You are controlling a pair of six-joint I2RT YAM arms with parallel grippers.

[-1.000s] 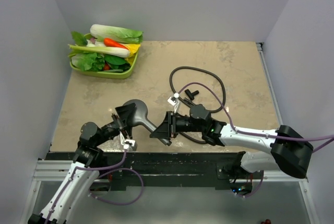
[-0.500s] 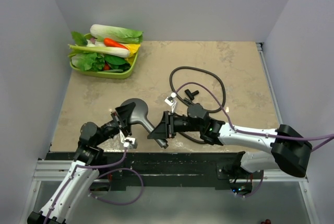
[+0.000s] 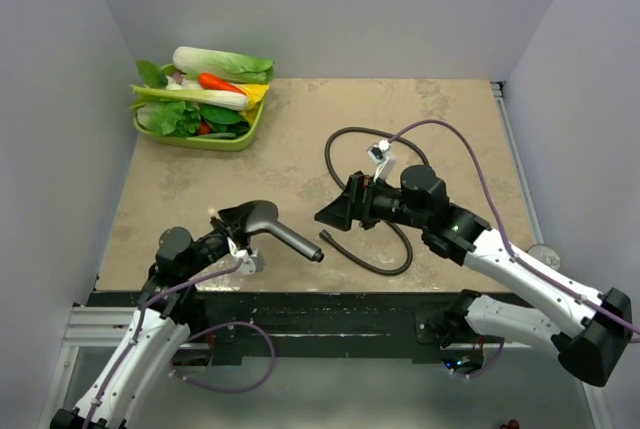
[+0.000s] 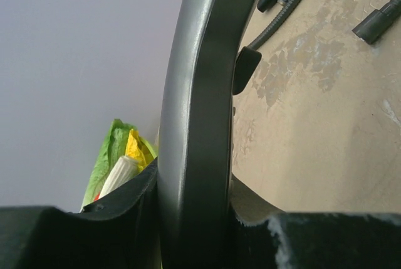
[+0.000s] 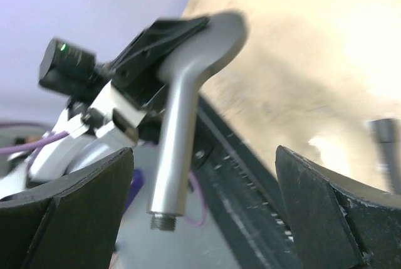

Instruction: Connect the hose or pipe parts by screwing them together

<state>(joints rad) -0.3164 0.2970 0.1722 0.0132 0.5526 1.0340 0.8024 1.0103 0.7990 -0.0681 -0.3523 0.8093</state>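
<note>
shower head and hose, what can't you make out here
- Shower head face: the left wrist view shows only its rim, edge-on.
- Hose end nuts: too small from the top; blurred at the frame's edge in the right wrist view.

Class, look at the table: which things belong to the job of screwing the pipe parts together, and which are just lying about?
For the job:
- shower head, gripped by the left gripper
- flexible hose, lying on the table

Lying about:
- green tray
- vegetables in it
</note>
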